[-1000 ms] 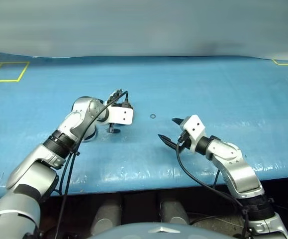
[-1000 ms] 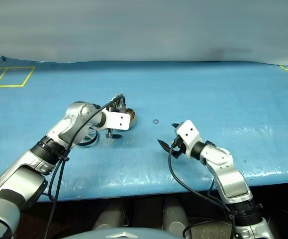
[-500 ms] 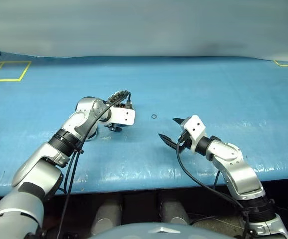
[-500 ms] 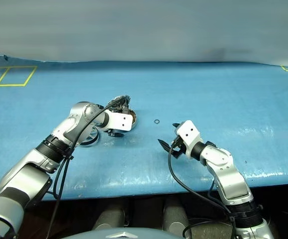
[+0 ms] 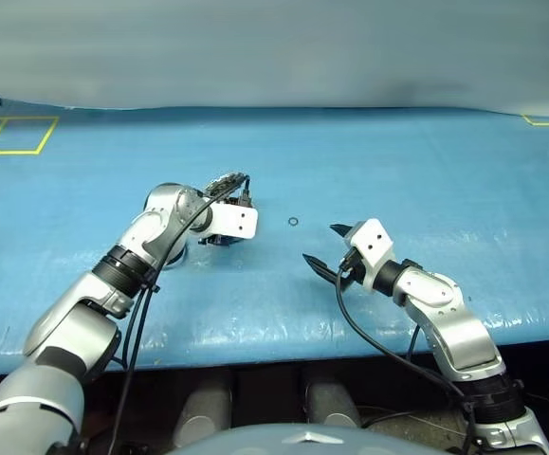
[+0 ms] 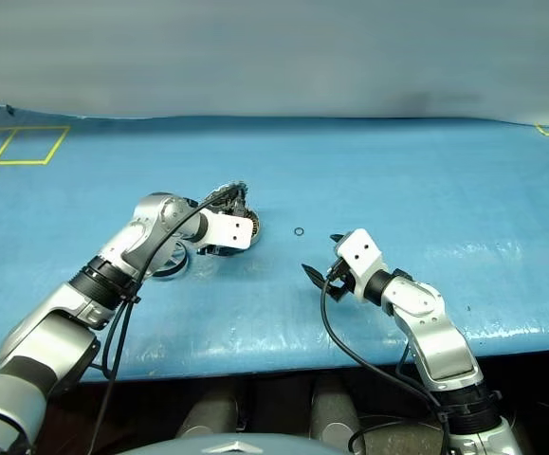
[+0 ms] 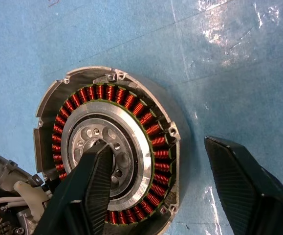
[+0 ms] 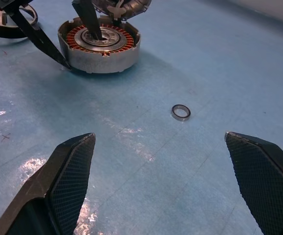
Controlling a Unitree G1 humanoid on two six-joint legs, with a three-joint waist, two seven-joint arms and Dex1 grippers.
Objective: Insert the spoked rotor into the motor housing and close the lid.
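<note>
The motor housing [image 7: 131,105], a flat round disc with copper windings around a silver hub, lies on the blue table [image 5: 397,171]. My left gripper [image 7: 156,143] points down over it, half open. One finger stands over the hub and the other outside the rim, a small gap off the wall, as the right wrist view of the housing [image 8: 102,49] also shows. The spoked rotor [image 6: 168,268] lies flat beside my left forearm. My right gripper [image 8: 159,137] hovers wide open, empty, to the housing's right. I cannot tell which part is the lid.
A tiny black ring [image 5: 292,223] lies between the two grippers. A grey part with wires and a circuit board [image 7: 4,196] adjoins the housing. Yellow tape squares [image 5: 13,136] mark the far left. The table's front edge [image 5: 283,341] runs close below both arms.
My left gripper's fingers have drawn closer together around the housing's wall. The right arm has stayed still.
</note>
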